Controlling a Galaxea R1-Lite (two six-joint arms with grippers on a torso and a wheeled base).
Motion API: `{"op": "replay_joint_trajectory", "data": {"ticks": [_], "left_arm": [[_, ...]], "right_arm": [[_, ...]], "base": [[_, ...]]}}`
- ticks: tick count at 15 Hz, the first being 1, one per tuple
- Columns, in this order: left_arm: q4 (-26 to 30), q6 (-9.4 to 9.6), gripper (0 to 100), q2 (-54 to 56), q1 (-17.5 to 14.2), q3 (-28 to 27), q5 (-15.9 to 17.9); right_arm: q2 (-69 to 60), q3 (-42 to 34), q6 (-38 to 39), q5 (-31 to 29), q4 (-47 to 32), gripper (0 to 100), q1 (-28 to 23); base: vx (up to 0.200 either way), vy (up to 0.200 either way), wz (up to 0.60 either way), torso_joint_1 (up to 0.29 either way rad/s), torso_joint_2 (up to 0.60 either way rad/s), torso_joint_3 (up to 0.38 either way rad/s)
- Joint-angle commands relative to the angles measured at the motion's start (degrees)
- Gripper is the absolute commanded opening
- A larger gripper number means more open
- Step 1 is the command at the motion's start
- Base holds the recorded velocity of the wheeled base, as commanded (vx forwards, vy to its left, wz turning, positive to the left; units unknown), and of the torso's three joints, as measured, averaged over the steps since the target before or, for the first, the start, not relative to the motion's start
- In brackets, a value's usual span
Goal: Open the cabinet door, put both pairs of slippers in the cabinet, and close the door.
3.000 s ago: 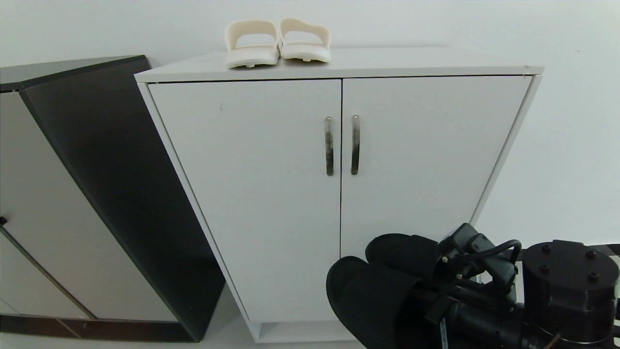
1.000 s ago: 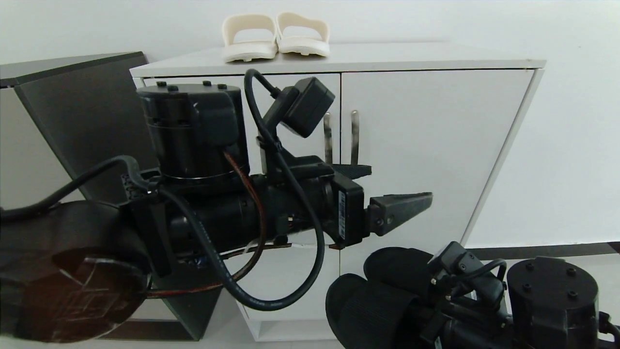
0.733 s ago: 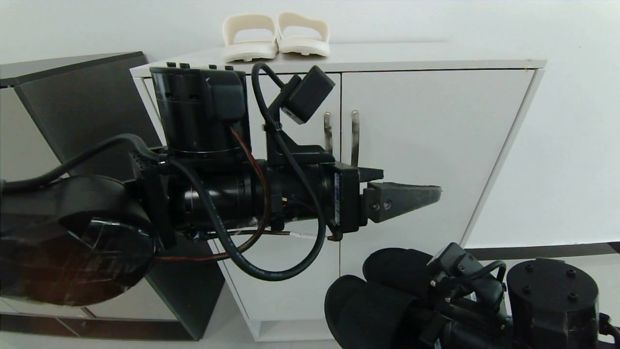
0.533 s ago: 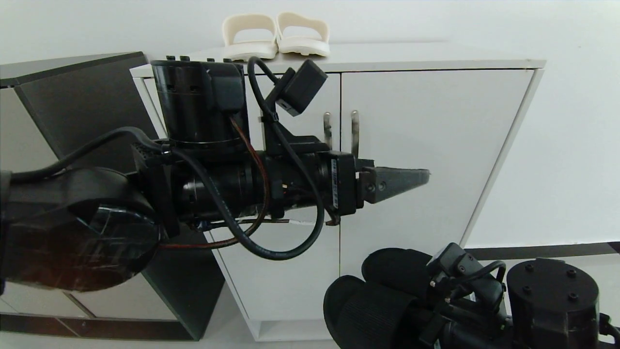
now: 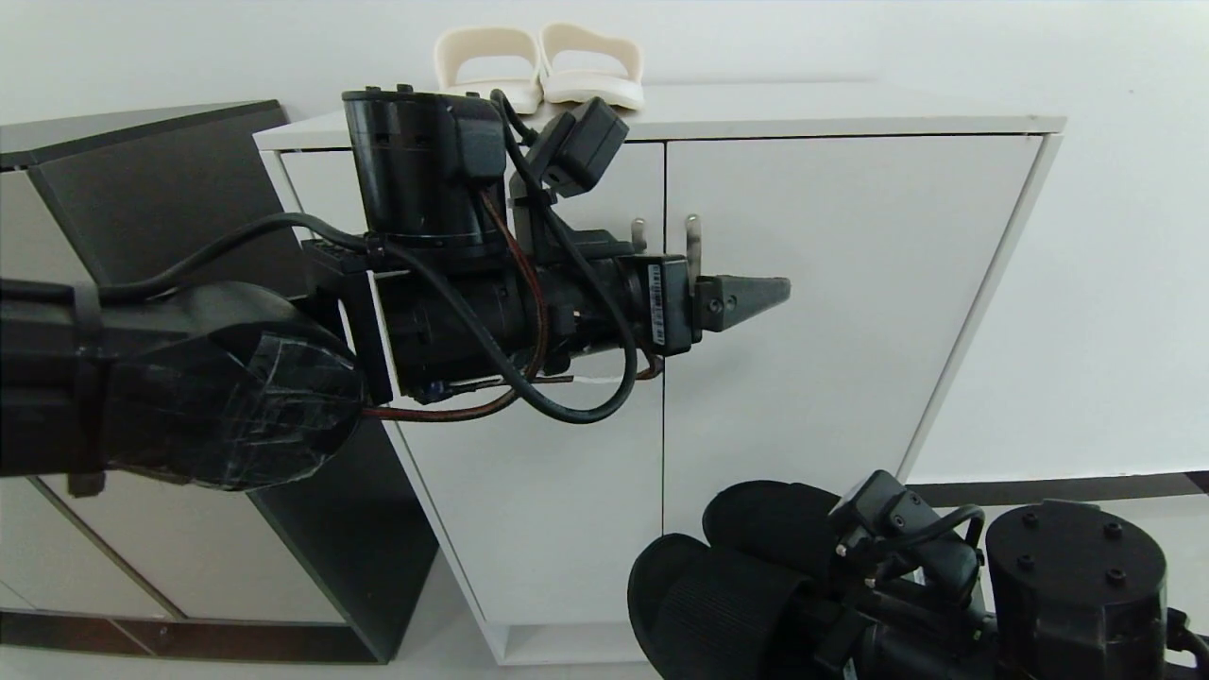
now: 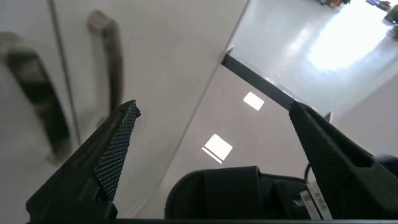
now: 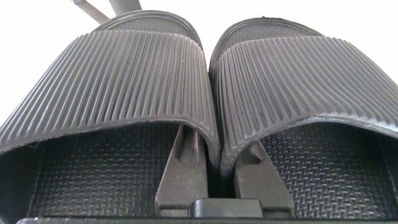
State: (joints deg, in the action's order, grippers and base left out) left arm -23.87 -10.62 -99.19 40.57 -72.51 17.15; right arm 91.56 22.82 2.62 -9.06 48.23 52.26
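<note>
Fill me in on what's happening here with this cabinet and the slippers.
The robot is at the door-opening step. Its left pincer hangs open in front of the white cabinet, level with the two door handles, gripping neither. Both doors are shut. The right pincer is shut on the black slippers, held low before the cabinet. The white slippers sit on the cabinet's top.

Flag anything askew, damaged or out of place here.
Nothing stands out. Both cabinet doors sit shut and flush, the cream slippers lie paired on top, and the right gripper holds the black slippers side by side.
</note>
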Motion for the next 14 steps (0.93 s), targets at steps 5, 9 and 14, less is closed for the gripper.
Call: {"op": "replay_joint_trajectory", "data": {"ticks": [5,9,14], "left_arm": [[-0.1,-0.02,100,-2.2,-0.5,-2.4,-2.8],[0.0,-0.02,100,-5.4,-0.5,-5.5,-3.2],[0.0,-0.02,100,-7.1,-0.3,-7.3,-3.8]], "right_arm": [[0.3,0.2,0.0,0.0,0.0,0,0.0],[0.4,0.1,0.0,0.0,-0.1,0,0.2],[0.3,0.1,0.0,0.0,0.0,0,0.2]], "base": [[0.0,0.0,0.0,0.0,0.0,0.0],[0.0,0.0,0.0,0.0,0.0,0.0],[0.0,0.0,0.0,0.0,0.0,0.0]]}}
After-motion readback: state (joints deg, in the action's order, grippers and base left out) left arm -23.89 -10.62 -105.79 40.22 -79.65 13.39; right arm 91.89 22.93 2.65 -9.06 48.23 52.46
